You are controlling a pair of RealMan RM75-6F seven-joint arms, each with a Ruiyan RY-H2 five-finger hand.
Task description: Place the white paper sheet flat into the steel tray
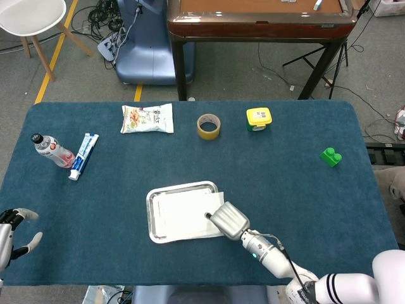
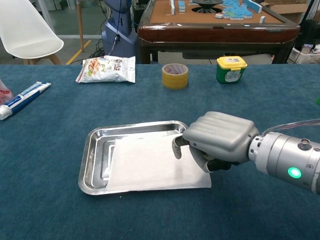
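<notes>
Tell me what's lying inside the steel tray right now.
A white paper sheet lies in the steel tray, its right and near edges spilling over the rim. The right hand covers the sheet's right part, a fingertip down on it. The tray floor beneath is hidden.

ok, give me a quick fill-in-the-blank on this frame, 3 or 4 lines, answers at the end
1. The right hand points a fingertip down onto the ____.
2. The white paper sheet overhangs the steel tray on the side nearer the ____ hand.
3. Between the snack bag and the yellow-lidded jar sits a roll of ____.
4. The toothpaste tube lies beside a ____.

Missing words: white paper sheet; right; tape; bottle
</notes>
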